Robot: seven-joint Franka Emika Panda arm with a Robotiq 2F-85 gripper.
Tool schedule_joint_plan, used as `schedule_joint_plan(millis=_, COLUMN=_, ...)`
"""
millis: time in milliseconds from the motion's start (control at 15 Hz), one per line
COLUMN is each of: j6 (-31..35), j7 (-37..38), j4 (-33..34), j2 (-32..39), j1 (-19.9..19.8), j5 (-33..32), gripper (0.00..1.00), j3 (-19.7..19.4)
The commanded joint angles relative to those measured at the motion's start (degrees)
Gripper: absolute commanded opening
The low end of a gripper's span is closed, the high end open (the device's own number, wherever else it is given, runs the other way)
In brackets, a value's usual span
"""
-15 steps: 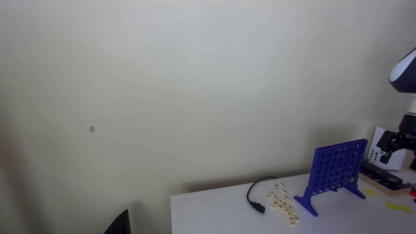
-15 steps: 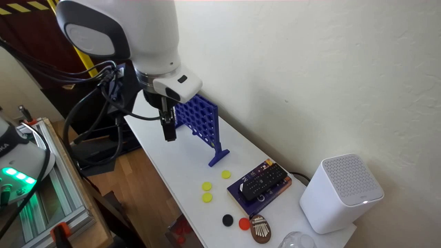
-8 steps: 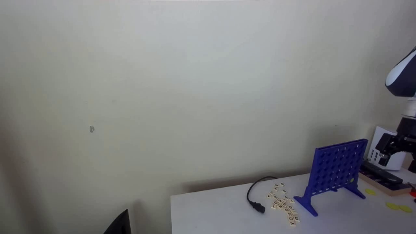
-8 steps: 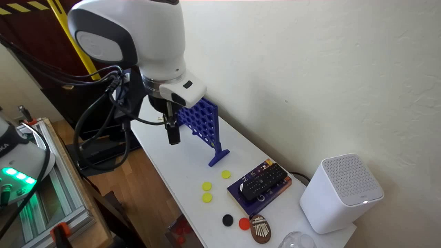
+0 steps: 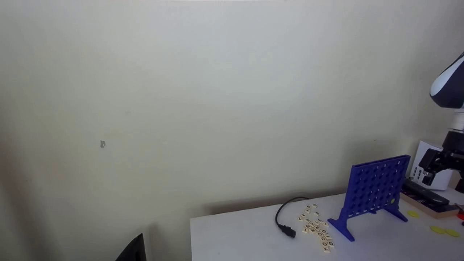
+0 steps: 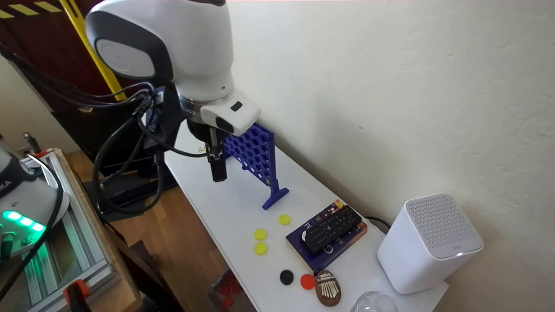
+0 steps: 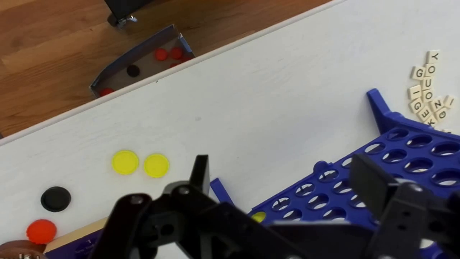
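My gripper (image 7: 282, 172) is open, with nothing between its fingers (image 7: 202, 172). It also shows in both exterior views (image 5: 445, 182) (image 6: 218, 171), raised above the white table (image 6: 208, 199). It is nearest to an upright blue grid rack (image 7: 408, 153) on splayed feet, seen also in both exterior views (image 5: 378, 159) (image 6: 272, 164). In the wrist view the right finger covers part of the rack. One yellow disc (image 7: 258, 216) sits in a bottom corner hole. Three yellow discs lie on the table (image 6: 260, 234) (image 6: 260, 248) (image 6: 284, 219).
A black disc (image 6: 286, 277), a red disc (image 6: 308, 281), a thumb piano (image 6: 328, 288), a book (image 6: 295, 238) bearing a remote (image 6: 331, 228), a white device (image 6: 427, 247) and a clear bottle (image 6: 375, 303) are on the table. Letter tiles (image 5: 324, 244) and a cable plug (image 5: 288, 231) lie beyond the rack.
The arm and open gripper moved slightly down between one second and half a second ago, then stayed still. The rack and discs have not moved.
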Motion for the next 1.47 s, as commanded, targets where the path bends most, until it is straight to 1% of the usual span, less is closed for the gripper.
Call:
schedule_joint_plan(millis=0, j6=-0.38, j7=0.99, j4=2.66, j2=3.41, j1=-1.17, j5=1.68, gripper=1.0, j3=1.93)
schedule_joint_plan(millis=267, j6=0.78, j7=0.11, j4=5.03, j2=7.55, j1=-2.26, j5=1.3, gripper=1.0, j3=3.11)
schedule_joint_plan(millis=600, j6=3.86, j7=-0.97, j4=7.95, j2=12.68, j1=-4.69, j5=-1.84, gripper=1.0, j3=3.72)
schedule_joint_plan(millis=800, j6=7.47, j7=0.47, j4=9.47, j2=16.68, j1=-5.36, j5=-6.32, gripper=1.0, j3=3.01)
schedule_joint_plan(millis=933, j6=8.0, j7=1.59, j4=11.01, j2=19.53, j1=-5.69, j5=-10.61, gripper=1.0, j3=2.31)
schedule_joint_plan(millis=1000, j6=7.26, j7=1.43, j4=8.54, j2=15.84, j1=-6.78, j5=-8.72, gripper=1.0, j3=3.99)
schedule_joint_plan(millis=1133, j6=7.44, j7=1.62, j4=8.9, j2=16.92, j1=-7.35, j5=-9.21, gripper=1.0, j3=4.33)
schedule_joint_plan(millis=1400, j6=7.43, j7=1.6, j4=8.97, j2=16.68, j1=-7.39, j5=-9.11, gripper=1.0, j3=4.66)
